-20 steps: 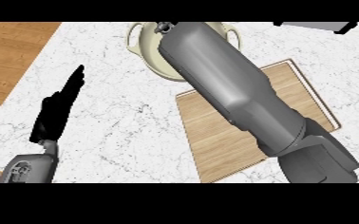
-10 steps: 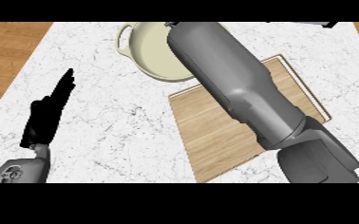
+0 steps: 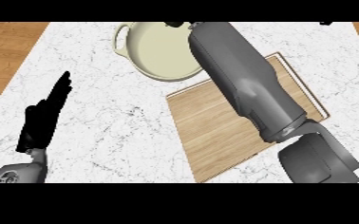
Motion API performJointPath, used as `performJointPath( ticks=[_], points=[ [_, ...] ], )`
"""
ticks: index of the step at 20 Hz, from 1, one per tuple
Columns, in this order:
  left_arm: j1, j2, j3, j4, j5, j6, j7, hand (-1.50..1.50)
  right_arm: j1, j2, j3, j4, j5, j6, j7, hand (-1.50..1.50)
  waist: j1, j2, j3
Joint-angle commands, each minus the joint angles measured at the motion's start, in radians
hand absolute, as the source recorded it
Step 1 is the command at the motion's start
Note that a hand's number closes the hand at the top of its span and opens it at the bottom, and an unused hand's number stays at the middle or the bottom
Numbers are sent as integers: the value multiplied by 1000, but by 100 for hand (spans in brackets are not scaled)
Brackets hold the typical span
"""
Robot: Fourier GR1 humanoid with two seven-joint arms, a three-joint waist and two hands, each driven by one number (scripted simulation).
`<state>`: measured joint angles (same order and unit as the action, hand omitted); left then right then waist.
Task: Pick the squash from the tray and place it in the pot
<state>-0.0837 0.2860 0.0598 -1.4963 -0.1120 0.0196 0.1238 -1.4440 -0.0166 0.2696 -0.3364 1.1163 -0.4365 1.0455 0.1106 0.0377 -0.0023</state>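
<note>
Cream pot [image 3: 157, 52] at far centre of white marble counter [image 3: 105, 118], one loop handle showing at its left rim; visible interior bare. Wooden tray [image 3: 217, 133] just near-right of pot, set at an angle, its far corner close to pot's rim; contact there hidden. Exposed tray surface bare. Squash not visible anywhere; location cannot be told. Right forearm [image 3: 245, 85] laid diagonally from near right across tray and over pot's right rim, toward far edge. Right hand mostly cut off by top of view, only dark scraps at far edge beside forearm; spread, pressed or pinching cannot be told. Left hand [image 3: 45, 114] at near left over counter, fingers straight and pressed together, pointing far, holding nothing, well apart from pot and tray.
</note>
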Motion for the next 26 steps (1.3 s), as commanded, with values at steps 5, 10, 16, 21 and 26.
performJointPath(
  ticks=[5,10,16,21,26],
  points=[
    [-13,-10,2,-6,8,-1,6,0,38,-12,-114,93,-60,-195,-10,-150,9,16,2],
    [-24,-5,-1,-11,-5,3,16,0,92,1,-187,83,-123,-303,-123,-150,2,15,3],
    [-1,9,12,-20,7,-13,13,0,59,-22,-217,95,-129,-367,-196,-150,10,11,2],
    [11,-15,-9,-28,-3,-3,2,0,81,3,-246,-20,-135,-642,-284,-150,4,8,3],
    [12,-5,18,2,5,-3,-7,0,102,16,-315,-64,-236,-730,-360,-150,-9,-2,3]
  ],
)
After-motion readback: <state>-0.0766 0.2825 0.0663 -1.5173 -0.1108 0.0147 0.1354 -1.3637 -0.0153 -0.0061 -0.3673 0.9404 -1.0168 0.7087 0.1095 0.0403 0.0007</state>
